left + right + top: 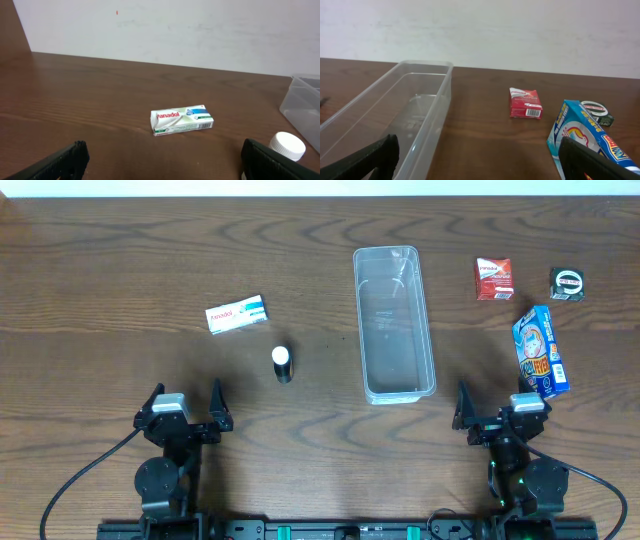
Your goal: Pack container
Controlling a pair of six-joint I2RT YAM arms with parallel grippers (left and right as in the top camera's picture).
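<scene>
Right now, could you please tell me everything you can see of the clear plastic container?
The container is a clear, see-through plastic tub, long and narrow, with rounded corners and a rim around the top. It stands upright with no lid on the dark wooden table, right of centre, its long side running away from the arms. It looks empty. Only the table touches it.

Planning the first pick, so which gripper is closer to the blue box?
Right. The right gripper sits open just on the robot's side of the blue box. The left gripper is far off, beyond the clear tub.
</scene>
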